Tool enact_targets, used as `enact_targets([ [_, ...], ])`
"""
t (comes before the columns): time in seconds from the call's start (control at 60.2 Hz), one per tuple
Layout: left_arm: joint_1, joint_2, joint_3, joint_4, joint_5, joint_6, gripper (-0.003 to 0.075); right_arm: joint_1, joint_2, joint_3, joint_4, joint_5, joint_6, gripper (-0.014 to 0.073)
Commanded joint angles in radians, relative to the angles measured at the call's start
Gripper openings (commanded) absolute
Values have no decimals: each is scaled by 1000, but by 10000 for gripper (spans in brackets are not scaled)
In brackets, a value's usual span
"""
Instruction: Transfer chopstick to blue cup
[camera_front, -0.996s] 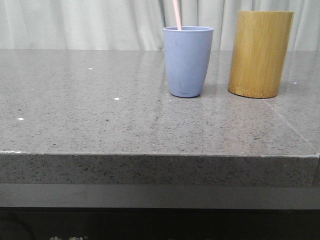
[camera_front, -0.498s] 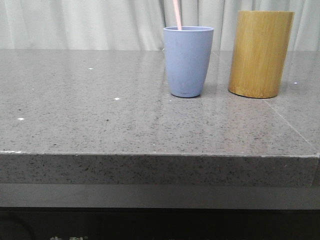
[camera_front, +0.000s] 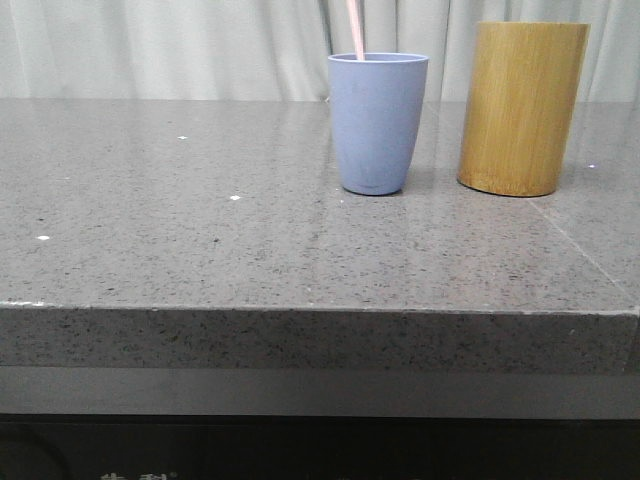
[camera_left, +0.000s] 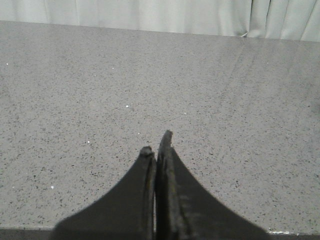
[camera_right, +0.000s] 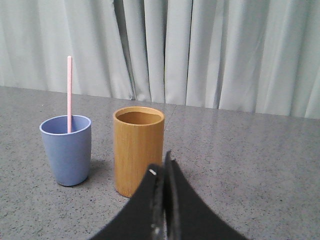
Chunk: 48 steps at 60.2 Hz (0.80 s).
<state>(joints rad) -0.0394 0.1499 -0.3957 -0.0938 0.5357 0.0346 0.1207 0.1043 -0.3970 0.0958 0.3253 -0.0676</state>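
The blue cup (camera_front: 377, 122) stands upright on the grey stone table, with a pale pink chopstick (camera_front: 355, 28) standing in it and rising past the top of the front view. Both show in the right wrist view too, the cup (camera_right: 66, 149) and the chopstick (camera_right: 69, 93). My right gripper (camera_right: 162, 164) is shut and empty, held back from the containers, in front of the bamboo cylinder. My left gripper (camera_left: 157, 144) is shut and empty over bare table. Neither gripper shows in the front view.
A taller yellow-brown bamboo cylinder (camera_front: 521, 107) stands just right of the blue cup; its open top (camera_right: 138, 116) shows nothing sticking out. The table's front edge (camera_front: 320, 310) runs across the front view. Pale curtains hang behind the table.
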Motion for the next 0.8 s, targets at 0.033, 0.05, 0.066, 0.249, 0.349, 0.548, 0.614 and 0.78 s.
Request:
enact_targets([
  [0.033, -9, -53, 56, -20, -117, -9, -19, -7, 11, -23, 2, -88, -6, -69],
  [0.05, -9, -67, 66, -20, -117, -9, -19, -7, 11, -23, 2, -88, -6, -69],
  [0.066, -9, -75, 80, -20, -119, -9, -19, -7, 11, -23, 2, -88, -6, -69],
  [0.249, -9, -183, 193, -22, -149, -9, -19, -7, 11, -23, 2, -88, -6, -69],
  [0.349, -9, -178, 241, -22, -196, -9, -19, -7, 11, -23, 2, -89, -6, -69],
  [0.548, -9, -180, 327, -22, -283, -9, -19, -7, 11, -23, 2, -88, -6, -69],
  [0.614, -9, -180, 351, -22, -298, -9, -19, -7, 11, -23, 2, -88, -6, -69],
  [0.78, -9, -180, 408, -22, -313, -9, -19, -7, 11, -23, 2, -88, -6, -69],
])
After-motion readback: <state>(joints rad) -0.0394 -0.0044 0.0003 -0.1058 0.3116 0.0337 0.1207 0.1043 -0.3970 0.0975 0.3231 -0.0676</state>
